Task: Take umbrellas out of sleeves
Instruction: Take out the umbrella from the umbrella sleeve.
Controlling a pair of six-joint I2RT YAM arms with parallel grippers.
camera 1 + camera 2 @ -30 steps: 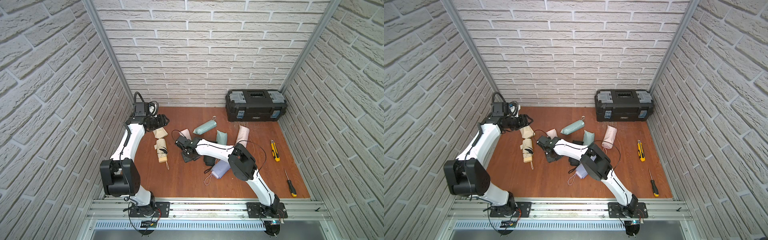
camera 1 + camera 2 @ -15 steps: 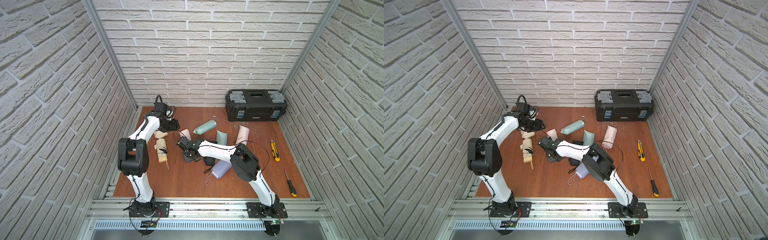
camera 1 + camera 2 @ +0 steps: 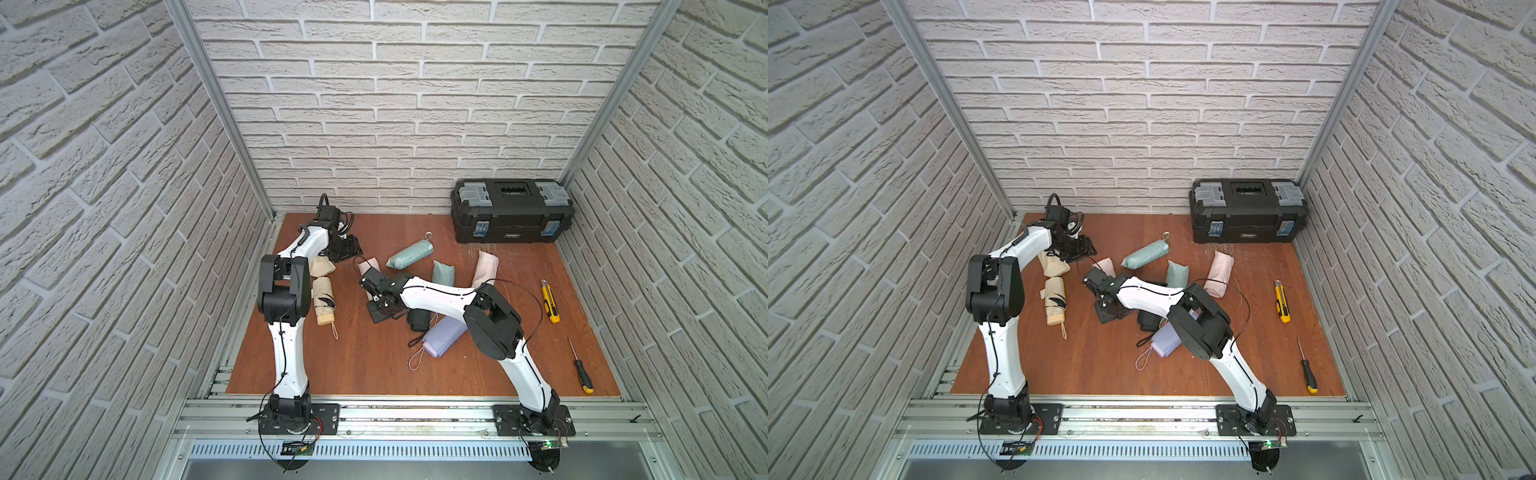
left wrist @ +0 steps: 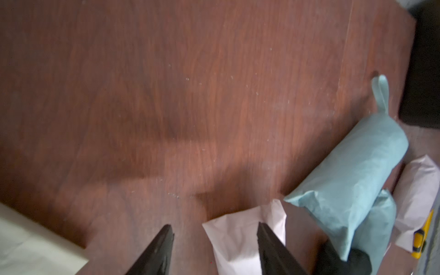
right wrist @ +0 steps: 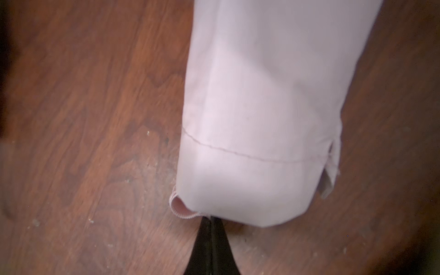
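A small pink sleeve lies left of centre on the wooden floor. My right gripper is shut, and its tips meet at the sleeve's hemmed mouth; whether an umbrella is inside is hidden. My left gripper hovers open at the sleeve's other, crumpled end, and one finger overlaps the fabric. Both top views show a sleeved mint umbrella, a mint sleeve, a pink bundle, a bare beige umbrella and a beige sleeve. A black umbrella and a lilac one lie under my right arm.
A black toolbox stands against the back wall at the right. A yellow utility knife and a screwdriver lie along the right side. Brick walls close in on three sides. Bare floor shows at the front.
My left arm has swung from the left wall toward the middle, bringing its gripper up to the pink sleeve. The right arm has stayed almost in place.
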